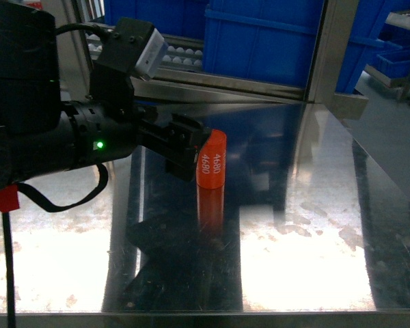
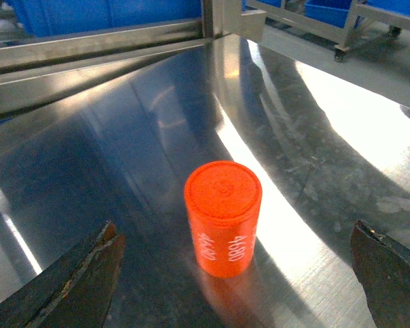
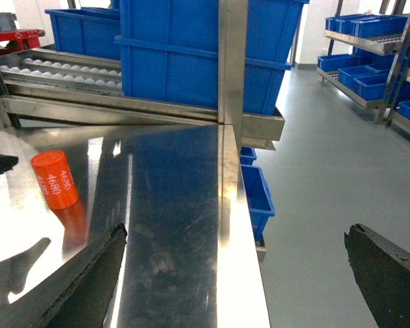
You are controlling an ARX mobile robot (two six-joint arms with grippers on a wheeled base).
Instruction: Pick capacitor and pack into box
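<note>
Nothing is packed yet — the orange capacitor (image 2: 223,217) stands alone on the steel tabletop (image 1: 314,225), both arms' jaws wide open and empty, no box on the table.

Bare steel table (image 1: 314,205) surrounds the upright capacitor (image 1: 211,160) on every side.

A shiny steel worktop (image 1: 314,205) reflects the light. Behind it stand blue plastic bins (image 3: 184,48) and a roller track (image 3: 61,72), perhaps with white rollers.
</note>
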